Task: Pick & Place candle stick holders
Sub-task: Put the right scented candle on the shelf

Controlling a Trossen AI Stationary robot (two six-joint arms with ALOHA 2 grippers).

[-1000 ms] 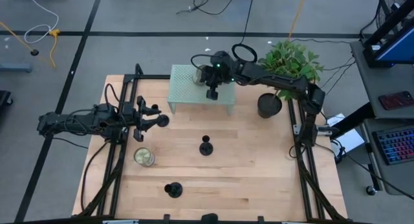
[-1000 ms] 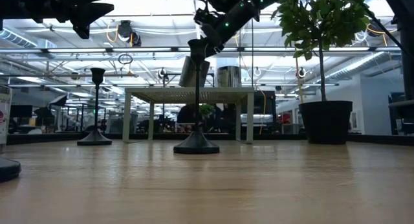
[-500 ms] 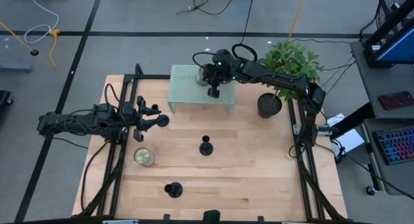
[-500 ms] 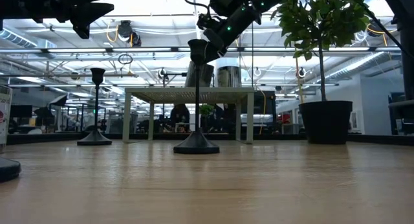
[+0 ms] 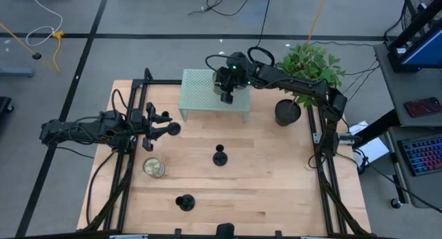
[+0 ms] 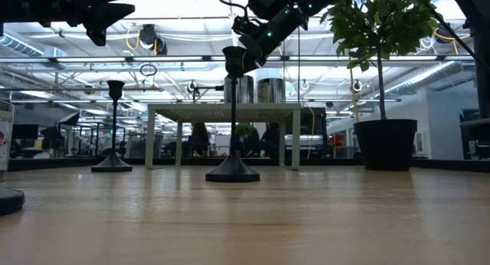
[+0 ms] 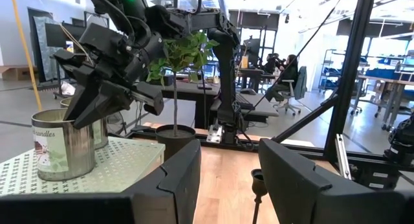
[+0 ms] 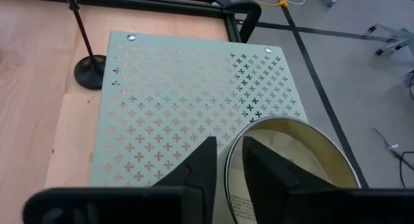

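Three black goblet-shaped candle stick holders stand on their round bases on the wooden table: one mid-table (image 5: 219, 156) (image 6: 232, 119), one near the front (image 5: 184, 202), and one below my left gripper (image 5: 174, 129) (image 6: 113, 127). My right gripper (image 5: 226, 89) is over the pale green perforated stand (image 5: 207, 101), letting go of a greenish-gold can (image 7: 61, 146) that stands upright on the stand beside a second can (image 6: 269, 90). My left gripper (image 7: 229, 179) is open and empty, held above the table's left side (image 5: 163, 124). My right gripper is around the can's upper wall at the rim (image 8: 228, 160), one finger (image 8: 265, 169) inside the can and one (image 8: 197, 166) outside. The fingers slant down from above. The can stands upright with its bottom on the perforated stand.
A third can (image 5: 153, 167) stands on the table's left side. A potted plant (image 5: 287, 112) stands at the far right, next to the stand. Black frame rails run along the table's left and right sides. Bare wood lies at the near right.
My right gripper has gone a little toward the far edge over the stand. The can it held was tilted and now stands upright on the stand beside the second can.
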